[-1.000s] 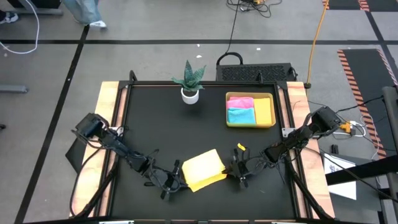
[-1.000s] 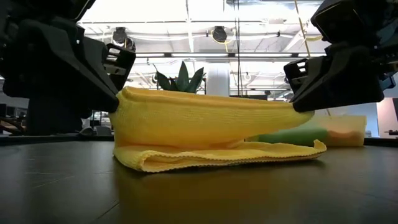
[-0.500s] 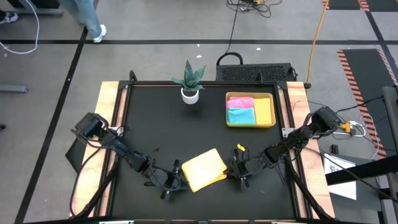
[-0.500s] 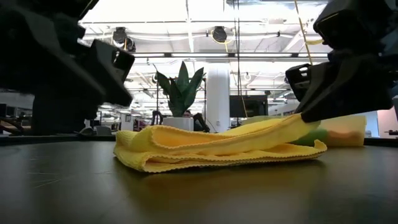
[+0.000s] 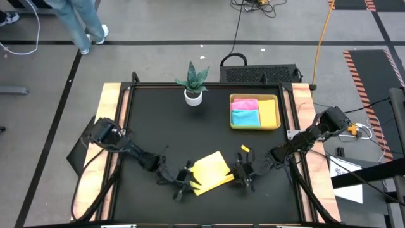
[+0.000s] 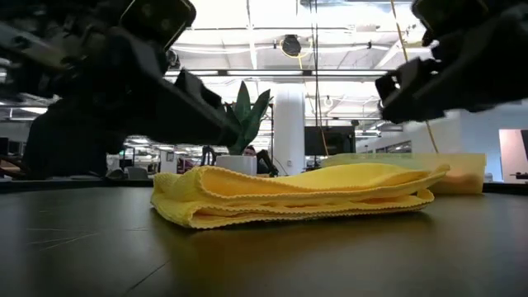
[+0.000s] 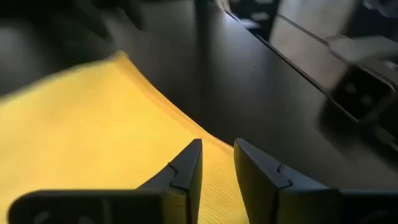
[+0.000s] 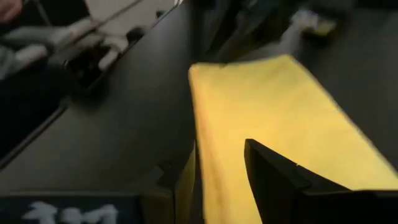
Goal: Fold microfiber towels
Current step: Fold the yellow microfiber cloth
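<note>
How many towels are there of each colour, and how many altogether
Yellow towels: 2, one folded on the table, one in the tray
Pink towel: 1, in the tray
Light blue towel: 1, in the tray
Total: 4

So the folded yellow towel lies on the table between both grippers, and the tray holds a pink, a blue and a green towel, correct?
Not quite: the third towel in the tray is yellow, not green, beside the pink and blue ones, as the high view shows. The rest holds.
</note>
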Robot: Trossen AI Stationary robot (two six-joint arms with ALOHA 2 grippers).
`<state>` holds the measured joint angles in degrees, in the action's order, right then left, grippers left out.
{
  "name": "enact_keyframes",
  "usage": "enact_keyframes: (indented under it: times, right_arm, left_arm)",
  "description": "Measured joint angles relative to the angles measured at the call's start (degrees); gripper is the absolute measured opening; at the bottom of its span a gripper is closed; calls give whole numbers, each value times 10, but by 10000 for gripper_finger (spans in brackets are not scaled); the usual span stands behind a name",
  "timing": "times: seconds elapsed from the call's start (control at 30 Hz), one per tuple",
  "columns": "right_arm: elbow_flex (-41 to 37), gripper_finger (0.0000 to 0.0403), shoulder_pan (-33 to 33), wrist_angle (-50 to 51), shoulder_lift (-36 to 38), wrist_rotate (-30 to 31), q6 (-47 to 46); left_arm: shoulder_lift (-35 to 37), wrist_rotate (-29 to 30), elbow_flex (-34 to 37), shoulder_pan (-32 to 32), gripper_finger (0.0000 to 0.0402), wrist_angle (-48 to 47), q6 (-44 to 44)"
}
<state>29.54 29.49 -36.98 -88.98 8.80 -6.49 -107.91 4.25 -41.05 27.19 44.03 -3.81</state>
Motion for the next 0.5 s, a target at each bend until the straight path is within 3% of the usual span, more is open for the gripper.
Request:
enact_keyframes:
  times: [0.17,0.5]
  right_arm:
    - [0,123,-23,-30,1,2,-23]
    - [5,103,-48,-75,-50,2,-49]
  left_arm:
    - [-13,-71,-3,1,72,-12,-1]
    - [33,-72,-4,13,34,-162,-65]
